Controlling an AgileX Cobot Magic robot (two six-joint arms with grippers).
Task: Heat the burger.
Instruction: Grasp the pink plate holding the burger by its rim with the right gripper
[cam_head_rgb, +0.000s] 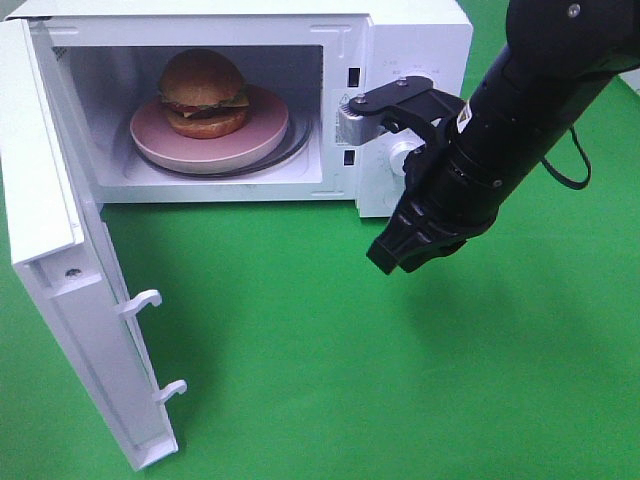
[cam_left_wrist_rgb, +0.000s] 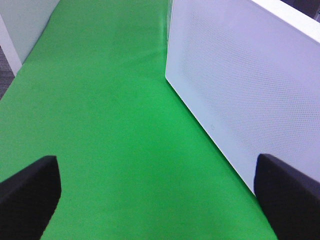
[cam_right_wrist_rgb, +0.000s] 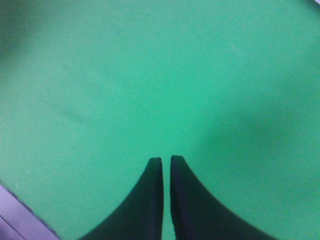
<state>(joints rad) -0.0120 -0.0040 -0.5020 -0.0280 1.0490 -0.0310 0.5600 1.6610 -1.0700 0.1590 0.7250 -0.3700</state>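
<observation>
- The microwave door (cam_head_rgb: 70, 270) stands swung wide open at the far left of the high view, its two white latch hooks (cam_head_rgb: 140, 300) sticking out toward the green counter (cam_head_rgb: 300, 370).
- The left pincer (cam_left_wrist_rgb: 155, 192) shows only in its own wrist view: its two black fingers (cam_left_wrist_rgb: 27, 192) stand wide apart with nothing between them, over the green counter and just beside the door's white dotted panel (cam_left_wrist_rgb: 240, 85).
- Inside the open white microwave (cam_head_rgb: 240, 100), the burger (cam_head_rgb: 204, 93) sits on a pink plate (cam_head_rgb: 265, 135) resting on the turntable, slightly left of the cavity's middle.
- Right of the cavity is the control panel with a round white knob (cam_head_rgb: 401, 153).
- The right arm (cam_head_rgb: 520, 120) slants down in front of that panel; the right pincer (cam_head_rgb: 400, 255) hangs above the bare counter, well clear of the burger.
- In the right wrist view the right pincer's fingers (cam_right_wrist_rgb: 145, 200) are nearly together, only a thin slit between them, gripping nothing.
</observation>
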